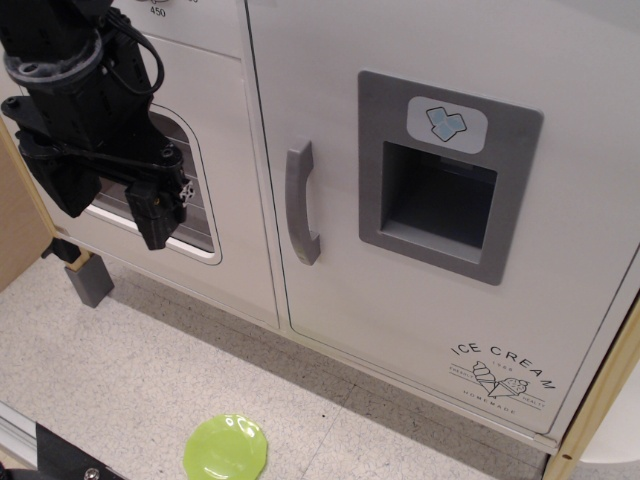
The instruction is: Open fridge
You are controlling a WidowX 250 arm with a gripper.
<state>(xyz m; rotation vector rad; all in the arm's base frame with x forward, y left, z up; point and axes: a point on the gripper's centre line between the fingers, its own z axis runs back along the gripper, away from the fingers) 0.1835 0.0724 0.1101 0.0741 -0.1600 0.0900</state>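
While the big black robot arm (75, 110) fills the upper left, its gripper (155, 215) hangs down in front of the oven door (200, 150), over the striped window there. The gripper's fingers are spread wide, and nothing can be seen between them. Below the arm, a small grey block (90, 280) stands on the floor (150, 380), near the bottom left corner of the toy kitchen. Farther along, near the bottom edge, a round green plate (226, 449) lies flat on the speckled floor. To the right of the oven door is the fridge (330, 100), a big white door that looks shut. Its grey handle (302, 202) runs up and down near the door's left edge, well apart from the gripper. Right of the handle is a grey ice panel (450, 190) with a deep dark hole and a little sticker of blue cubes (447, 124) on top. Low on the right side of the door are the words ICE CREAM (503, 367) with a small drawing under them.
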